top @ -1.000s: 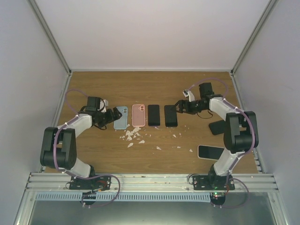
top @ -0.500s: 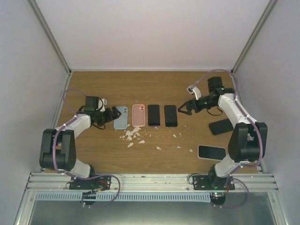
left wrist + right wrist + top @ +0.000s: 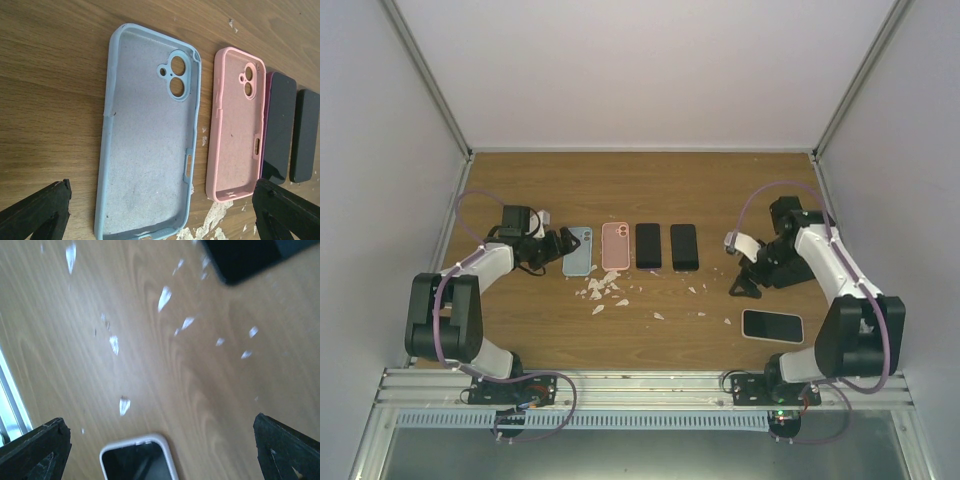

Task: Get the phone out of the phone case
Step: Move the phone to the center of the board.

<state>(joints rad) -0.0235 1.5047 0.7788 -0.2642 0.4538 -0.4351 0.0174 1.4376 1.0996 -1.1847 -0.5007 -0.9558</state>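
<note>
The light blue silicone phone case [image 3: 147,140] and the pink silicone phone case [image 3: 240,125] lie face-up, both empty. The white-rimmed phone case [image 3: 132,441] holds a dark-screened phone [image 3: 132,462] on the wooden table [image 3: 650,190]. The right gripper [image 3: 744,285] hangs just beyond it with jaws spread, touching nothing. The left gripper [image 3: 556,246], also spread, sits beside the blue case.

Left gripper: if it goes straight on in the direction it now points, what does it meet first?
Probably the empty light blue phone case, lying just ahead of the left gripper, whose jaws stand open. The pink case lies beyond. The gripper's height is unclear, so it could pass above the rim.
</note>
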